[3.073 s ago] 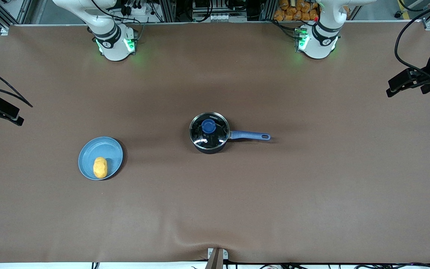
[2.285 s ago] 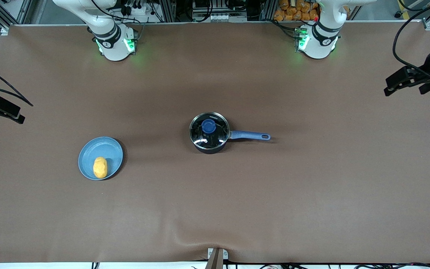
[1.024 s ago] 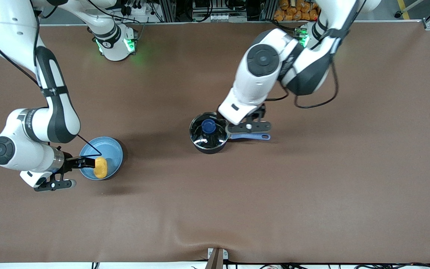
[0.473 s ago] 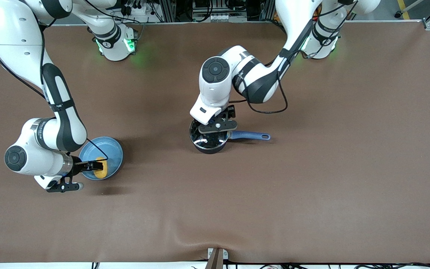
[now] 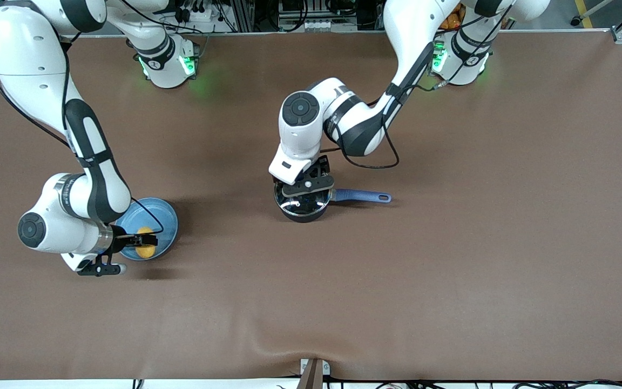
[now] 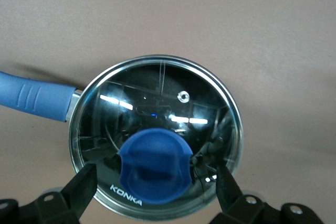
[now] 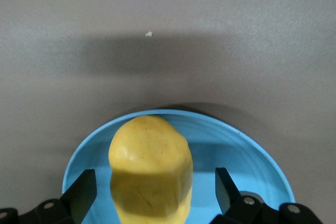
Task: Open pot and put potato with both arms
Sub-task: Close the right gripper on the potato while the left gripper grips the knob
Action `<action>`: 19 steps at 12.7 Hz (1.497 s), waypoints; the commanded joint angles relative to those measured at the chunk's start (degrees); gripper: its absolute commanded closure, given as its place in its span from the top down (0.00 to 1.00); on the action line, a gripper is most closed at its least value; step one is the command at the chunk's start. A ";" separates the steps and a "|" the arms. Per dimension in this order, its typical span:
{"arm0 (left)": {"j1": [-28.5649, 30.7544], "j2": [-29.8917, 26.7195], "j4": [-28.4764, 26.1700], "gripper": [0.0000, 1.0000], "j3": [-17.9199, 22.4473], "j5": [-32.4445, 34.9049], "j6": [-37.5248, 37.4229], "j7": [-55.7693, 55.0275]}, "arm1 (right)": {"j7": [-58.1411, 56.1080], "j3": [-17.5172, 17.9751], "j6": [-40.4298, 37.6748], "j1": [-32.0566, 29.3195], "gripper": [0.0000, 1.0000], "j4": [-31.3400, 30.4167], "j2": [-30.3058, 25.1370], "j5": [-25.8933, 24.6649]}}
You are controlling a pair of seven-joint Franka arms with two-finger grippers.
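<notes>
The black pot (image 5: 301,209) stands mid-table with its blue handle (image 5: 362,195) pointing toward the left arm's end. The glass lid (image 6: 157,103) is on it. My left gripper (image 5: 305,190) hovers just over the lid, open, with its fingers (image 6: 84,184) on either side of the blue knob (image 6: 154,166) and clear gaps between. The yellow-orange potato (image 5: 146,251) lies on the light-blue plate (image 5: 151,219). My right gripper (image 5: 137,246) is open and low at the plate. Its fingers (image 7: 84,192) flank the potato (image 7: 151,166) without touching it.
The plate (image 7: 247,156) sits toward the right arm's end, nearer the front camera than the pot. Brown table cloth (image 5: 451,270) lies all around both. A small pale crumb (image 7: 149,34) lies on the cloth beside the plate.
Both arms swung in from the table's ends. The left gripper moved from over the handle to over the lid. The right gripper slid farther round the potato.
</notes>
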 commanded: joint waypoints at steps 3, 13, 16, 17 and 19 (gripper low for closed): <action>-0.64 1.42 1.57 0.98 0.60 1.34 0.25 -3.44 | -0.99 0.21 1.15 -0.27 1.00 -1.56 -0.32 2.53; -0.91 2.04 1.57 0.39 0.51 1.08 0.34 -3.97 | -1.08 0.13 -1.12 -0.09 0.28 0.02 -0.76 2.54; -0.82 0.90 1.57 0.00 0.51 0.90 -0.18 -3.97 | -1.17 0.13 -7.61 -0.27 0.28 3.09 -1.64 2.54; -0.56 -0.67 1.66 0.00 0.60 0.90 -0.45 -4.06 | -0.99 0.04 -9.46 -0.27 0.28 4.23 -2.43 2.54; 1.54 -5.32 1.57 0.00 0.60 0.64 -3.24 -3.45 | -0.55 0.04 -12.37 0.25 0.28 6.17 -3.31 2.45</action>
